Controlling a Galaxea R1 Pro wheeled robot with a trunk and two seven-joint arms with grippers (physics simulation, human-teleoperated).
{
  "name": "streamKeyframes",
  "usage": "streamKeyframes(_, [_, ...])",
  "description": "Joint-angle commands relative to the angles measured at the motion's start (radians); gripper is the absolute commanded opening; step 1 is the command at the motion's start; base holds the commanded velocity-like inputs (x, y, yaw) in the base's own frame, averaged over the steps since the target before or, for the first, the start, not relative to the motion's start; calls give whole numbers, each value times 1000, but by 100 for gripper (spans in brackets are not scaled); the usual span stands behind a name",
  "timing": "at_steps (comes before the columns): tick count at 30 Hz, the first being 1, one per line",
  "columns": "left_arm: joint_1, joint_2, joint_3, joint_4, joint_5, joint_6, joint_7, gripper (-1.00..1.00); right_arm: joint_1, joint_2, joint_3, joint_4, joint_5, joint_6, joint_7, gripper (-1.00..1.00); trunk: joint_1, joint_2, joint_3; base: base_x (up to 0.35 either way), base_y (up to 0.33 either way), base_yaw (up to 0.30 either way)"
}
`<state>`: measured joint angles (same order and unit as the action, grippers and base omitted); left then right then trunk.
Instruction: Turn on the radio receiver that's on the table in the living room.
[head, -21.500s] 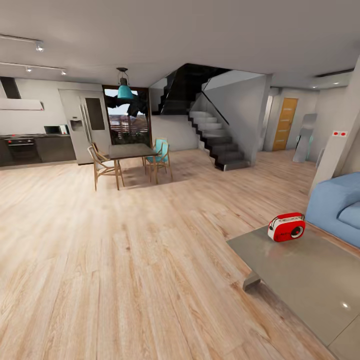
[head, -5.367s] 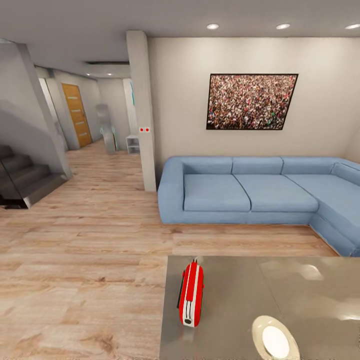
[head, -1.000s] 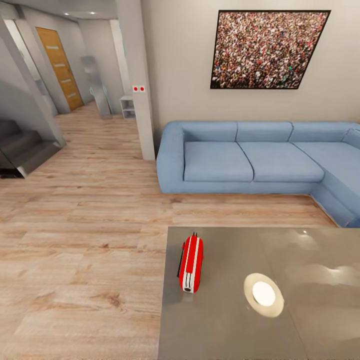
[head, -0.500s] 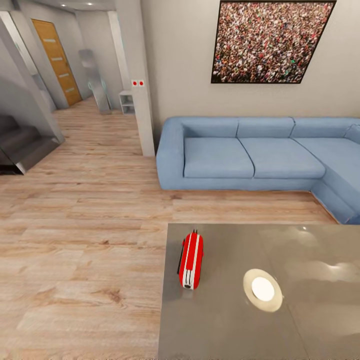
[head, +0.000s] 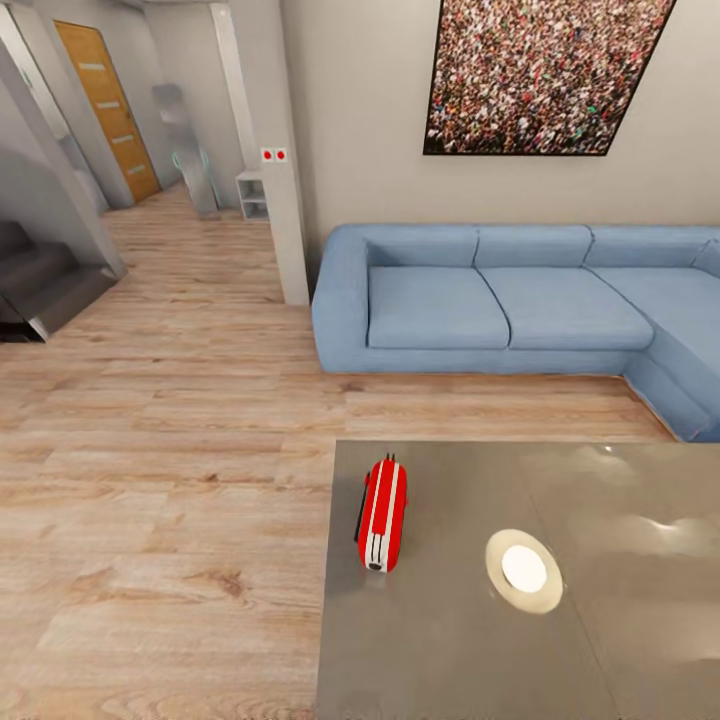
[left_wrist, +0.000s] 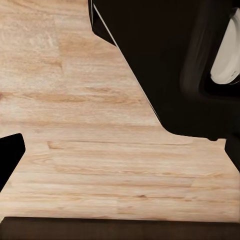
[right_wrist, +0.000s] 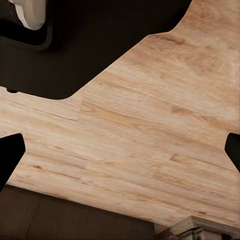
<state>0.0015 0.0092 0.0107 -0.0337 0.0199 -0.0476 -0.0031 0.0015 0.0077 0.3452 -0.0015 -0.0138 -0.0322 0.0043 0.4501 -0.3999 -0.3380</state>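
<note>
The blue sofa (head: 520, 300) spans the far wall. The table (head: 600, 640) occupies the near right foreground. The radio receiver (head: 383, 514) stands near the table's left edge, narrow side toward the camera (a round white glare lies beside it). Both wrist views show wood floor (left_wrist: 90, 150); finger tips appear at the frame edges, set wide apart. Recommended: close in squarely, then raise one arm toward the radio's controls.

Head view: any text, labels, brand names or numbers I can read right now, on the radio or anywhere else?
None can be read.
Radio: seen edge-on, red with white stripes, no lettering showing.
Wall picture: a speckled crowd pattern, no words.
Two red squares on the pillar: too small to tell any marking.
</note>
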Motion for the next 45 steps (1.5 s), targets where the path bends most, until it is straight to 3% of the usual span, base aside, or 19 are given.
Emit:
streamKeyframes(1, [0,0,0,0,0,0,0,100,0,0,0,0,0,0,0,100,0,0,-2,0,0,0])
streamKeyframes(45, [0,0,0,0,0,0,0,100,0,0,0,0,0,0,0,100,0,0,-74,0,0,0])
